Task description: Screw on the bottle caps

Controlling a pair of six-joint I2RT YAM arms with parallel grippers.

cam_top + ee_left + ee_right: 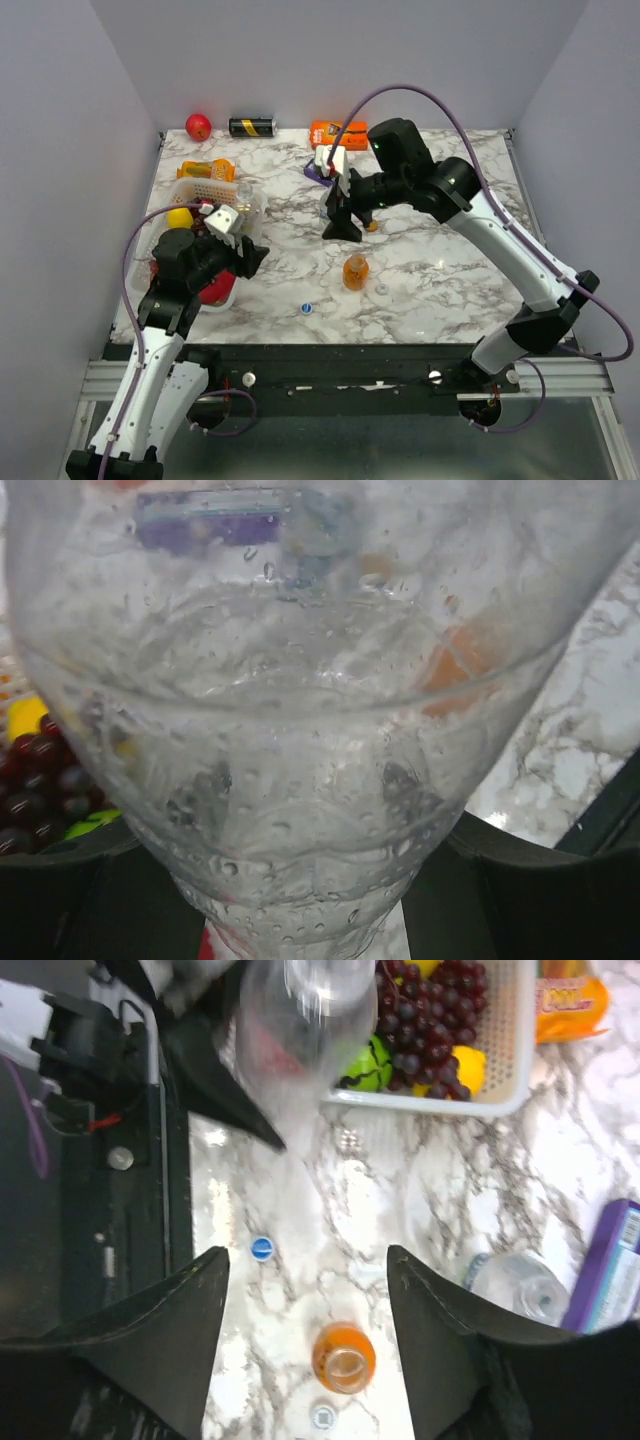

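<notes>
My left gripper (245,258) is shut on a clear bottle (320,730) that fills the left wrist view. This bottle also shows in the right wrist view (300,1030), held beside the basket. My right gripper (340,225) is open and empty above the table; its jaws (305,1260) stand wide apart. The short orange bottle (355,271) stands upright and uncapped (344,1357). A whitish cap (381,288) lies beside it (323,1417). A blue cap (307,308) lies nearer the front edge (262,1248). An orange cap (372,226) lies next to the right gripper. A second clear bottle (515,1282) stands by a purple box.
A white basket (200,190) of fruit, with grapes (430,1020), stands at the left. A purple box (610,1280), an orange packet (330,130), a black can (252,127) and a red fruit (198,126) sit toward the back.
</notes>
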